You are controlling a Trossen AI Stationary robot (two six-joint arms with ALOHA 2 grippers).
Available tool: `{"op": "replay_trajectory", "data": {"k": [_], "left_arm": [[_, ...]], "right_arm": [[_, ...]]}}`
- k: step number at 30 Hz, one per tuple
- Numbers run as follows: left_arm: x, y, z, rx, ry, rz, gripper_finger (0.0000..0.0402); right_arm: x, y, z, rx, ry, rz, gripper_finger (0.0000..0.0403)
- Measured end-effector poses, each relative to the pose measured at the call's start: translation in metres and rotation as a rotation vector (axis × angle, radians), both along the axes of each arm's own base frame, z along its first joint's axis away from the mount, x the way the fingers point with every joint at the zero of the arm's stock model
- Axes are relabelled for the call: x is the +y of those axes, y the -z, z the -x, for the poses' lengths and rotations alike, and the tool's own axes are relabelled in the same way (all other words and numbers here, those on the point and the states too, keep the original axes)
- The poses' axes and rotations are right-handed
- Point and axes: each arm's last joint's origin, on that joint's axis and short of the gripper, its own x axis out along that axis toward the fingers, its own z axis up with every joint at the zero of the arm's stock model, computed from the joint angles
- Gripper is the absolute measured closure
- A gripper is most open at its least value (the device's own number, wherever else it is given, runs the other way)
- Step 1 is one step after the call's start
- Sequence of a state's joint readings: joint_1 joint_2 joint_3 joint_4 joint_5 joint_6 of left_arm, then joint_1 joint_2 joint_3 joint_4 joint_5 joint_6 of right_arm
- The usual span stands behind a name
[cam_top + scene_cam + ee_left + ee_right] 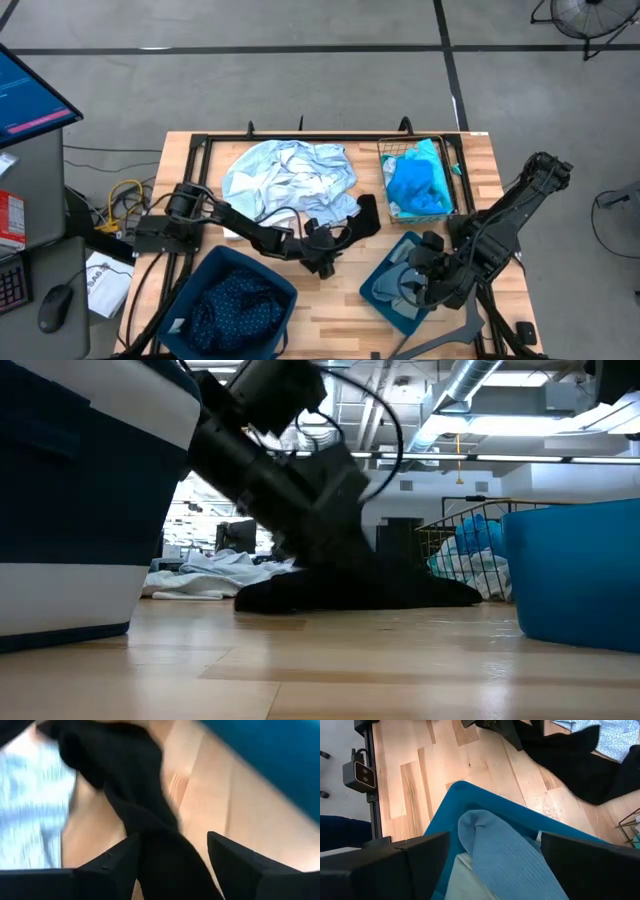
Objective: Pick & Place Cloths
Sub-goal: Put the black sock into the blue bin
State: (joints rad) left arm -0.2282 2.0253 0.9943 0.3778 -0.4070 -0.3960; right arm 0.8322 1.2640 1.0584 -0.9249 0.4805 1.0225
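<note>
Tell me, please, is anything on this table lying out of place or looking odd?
Yes. The pale blue cloth lies crumpled in a heap on the bare table, outside both bins. The black cloth sprawls beside it, with the left hand open over one end of it. The right bin sits askew to the table's edge.

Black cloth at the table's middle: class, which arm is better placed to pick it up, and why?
Left. Its gripper is down on the black cloth with fingers open astride it; the right gripper hovers over a teal bin.

Black cloth (145, 815) blurred, cut off by wrist-view edge; left gripper (325, 262) tips hidden in high view.
</note>
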Motion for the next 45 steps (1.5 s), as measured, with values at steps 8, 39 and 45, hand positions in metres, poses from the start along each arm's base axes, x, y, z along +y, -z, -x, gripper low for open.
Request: {"op": "replay_trajectory", "data": {"k": [8,39,45], "left_arm": [[0.007,0.006,0.007,0.123,-0.037,0.099,0.0306],[0.020,-0.227,0.089,-0.503,0.065,-0.091,0.0401],[0.022,-0.232,0.092,-0.516,0.025,-0.114,0.0401]], "right_arm": [[0.000,0.000,0.000,-0.001,0.000,0.000,0.0097],[-0.048,-0.038,-0.077,-0.471,0.051,0.362,0.0097],[-0.069,-0.051,-0.095,-0.588,0.070,0.314,0.0097]]}}
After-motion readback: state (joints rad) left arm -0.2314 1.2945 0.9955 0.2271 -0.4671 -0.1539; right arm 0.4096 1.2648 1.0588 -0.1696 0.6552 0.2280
